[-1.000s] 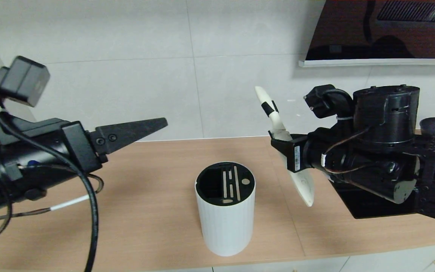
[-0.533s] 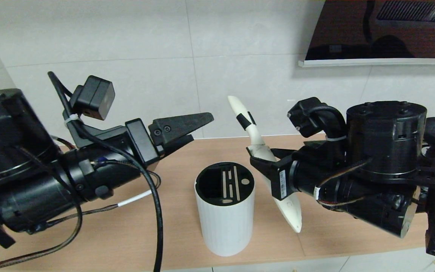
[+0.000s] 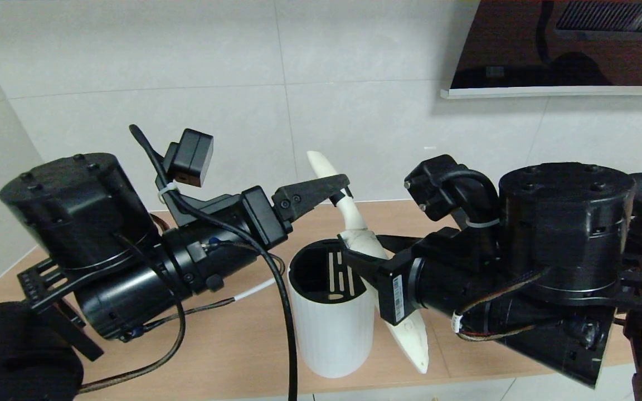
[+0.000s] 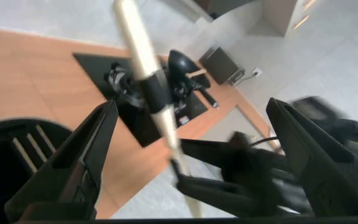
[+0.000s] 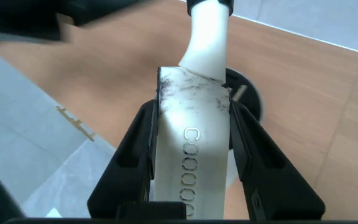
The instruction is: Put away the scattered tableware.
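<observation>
My right gripper is shut on a white spatula with a black band on its handle, tilted just above and to the right of the white cylindrical holder. The blade hangs down beside the holder's right wall. In the right wrist view the spatula is clamped between my black fingers, above the holder. My left gripper stands open at the handle's black band. In the left wrist view the handle lies between the spread fingers, apart from both, to the right of the holder's slotted black top.
The holder stands on a wooden counter near its front edge, with a tiled wall behind. A black hob with dark utensils lies on the counter to the right. A range hood hangs at the upper right.
Both arms moved in toward the centre. The right gripper carried the spatula left to the holder. The left gripper travelled right until its fingers straddled the handle.
</observation>
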You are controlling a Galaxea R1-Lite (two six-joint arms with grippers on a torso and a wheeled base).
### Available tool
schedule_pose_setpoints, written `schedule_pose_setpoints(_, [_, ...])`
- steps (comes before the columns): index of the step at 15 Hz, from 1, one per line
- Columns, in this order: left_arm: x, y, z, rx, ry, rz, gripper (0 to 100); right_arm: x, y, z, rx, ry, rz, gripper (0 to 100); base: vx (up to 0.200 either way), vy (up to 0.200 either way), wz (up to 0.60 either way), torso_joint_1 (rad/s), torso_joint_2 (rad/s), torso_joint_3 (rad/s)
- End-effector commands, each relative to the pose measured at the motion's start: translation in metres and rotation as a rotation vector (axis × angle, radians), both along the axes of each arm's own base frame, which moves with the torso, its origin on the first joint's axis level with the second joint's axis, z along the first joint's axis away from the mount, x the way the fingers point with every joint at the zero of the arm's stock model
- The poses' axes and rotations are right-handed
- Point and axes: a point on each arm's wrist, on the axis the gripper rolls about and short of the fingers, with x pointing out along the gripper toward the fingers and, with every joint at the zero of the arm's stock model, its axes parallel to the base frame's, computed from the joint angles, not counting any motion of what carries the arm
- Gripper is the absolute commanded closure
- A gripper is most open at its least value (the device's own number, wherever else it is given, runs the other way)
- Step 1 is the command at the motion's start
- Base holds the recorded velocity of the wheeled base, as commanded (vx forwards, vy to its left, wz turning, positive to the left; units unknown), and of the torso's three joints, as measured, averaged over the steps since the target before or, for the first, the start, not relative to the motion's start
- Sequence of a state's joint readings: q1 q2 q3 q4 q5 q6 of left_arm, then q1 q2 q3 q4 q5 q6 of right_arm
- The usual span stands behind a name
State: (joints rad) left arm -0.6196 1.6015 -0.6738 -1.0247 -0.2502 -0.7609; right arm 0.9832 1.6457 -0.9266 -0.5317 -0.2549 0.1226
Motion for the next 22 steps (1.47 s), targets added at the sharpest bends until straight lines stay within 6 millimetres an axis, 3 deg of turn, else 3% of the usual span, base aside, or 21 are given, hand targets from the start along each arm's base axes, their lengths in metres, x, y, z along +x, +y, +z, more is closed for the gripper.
schedule_pose_setpoints(1, [0.0047,-0.0034,-0.0076,0.015,0.022,0.000,0,-0.0052,0.0032,0.0011,0.015,-0.009,0.020,100,0.000,0.000,0.00,0.000,0.00,0.000])
schedule_pose_setpoints(16, [0.0100,-0.0091,-0.0134,-0.008,0.002,0.021,0,-0.0129,0.0113,-0.0085,-0.002,0.002,0.059,100,0.000,0.000,0.00,0.000,0.00,0.000])
schedule_pose_setpoints(17, [0.0097,-0.0095,-0.0134,-0.008,0.002,0.019,100,-0.0133,0.0115,-0.0085,-0.002,0.002,0.060,100,0.000,0.000,0.00,0.000,0.00,0.000])
schedule_pose_setpoints(22, [0.0099,-0.0112,-0.0152,-0.004,0.007,0.015,100,-0.0150,0.0113,-0.0074,0.003,0.000,0.063,100,0.000,0.000,0.00,0.000,0.00,0.000])
